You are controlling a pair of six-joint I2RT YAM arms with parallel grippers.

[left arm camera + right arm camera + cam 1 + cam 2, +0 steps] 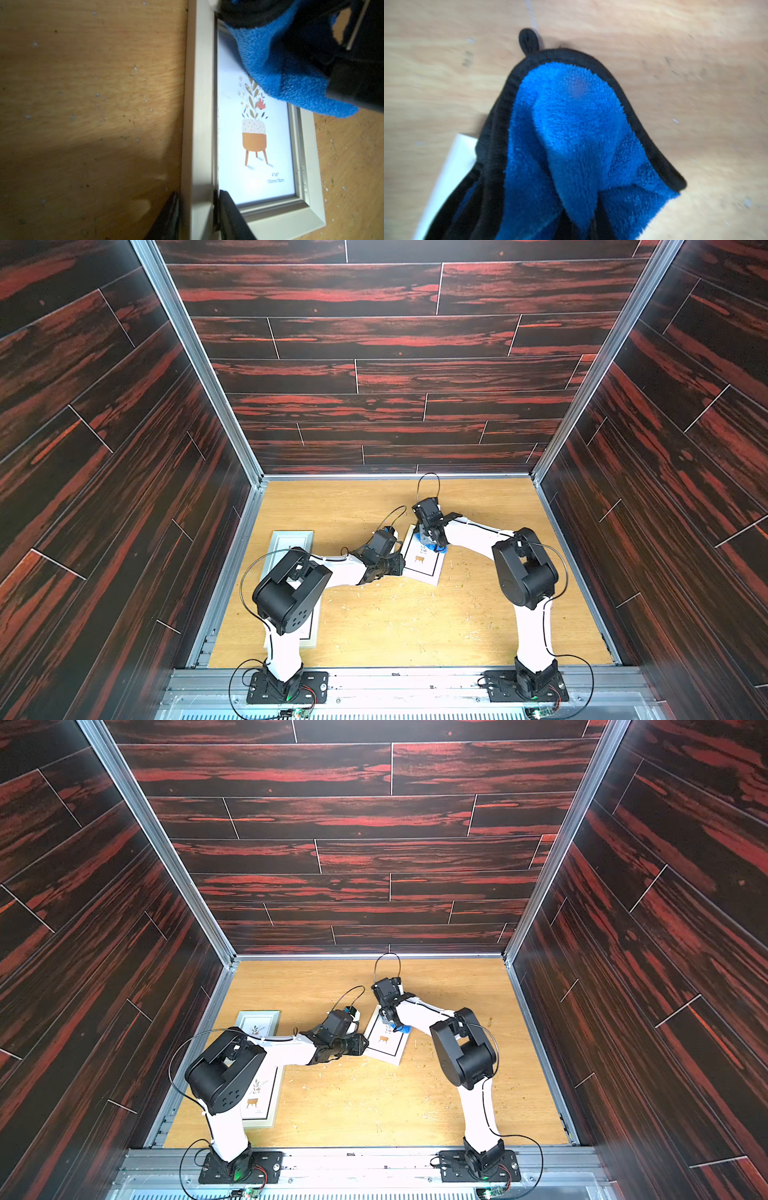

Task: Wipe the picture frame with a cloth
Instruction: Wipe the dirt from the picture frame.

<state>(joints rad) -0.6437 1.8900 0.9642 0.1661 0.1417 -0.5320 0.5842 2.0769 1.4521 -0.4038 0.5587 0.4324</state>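
Observation:
A white picture frame point(426, 568) point(388, 1046) with a plant-pot print lies on the wooden table, turned at an angle. My left gripper point(398, 565) point(198, 199) is shut on the frame's point(199, 104) long side border, one finger on each side of it. My right gripper point(432, 540) point(583, 226) is shut on the bunched blue cloth point(441, 549) point(405, 1029) point(571, 135). The cloth point(291, 72) rests on the far part of the frame's glass, over the top of the print. The cloth partly hides the right fingers. A white frame corner point(452, 166) shows beside the cloth.
Two more white frames lie at the table's left: one point(291, 541) near the middle, one point(259, 1102) partly under my left arm. Small crumbs and white specks dot the wooden table point(395, 622). Dark panelled walls point(124, 489) close in three sides.

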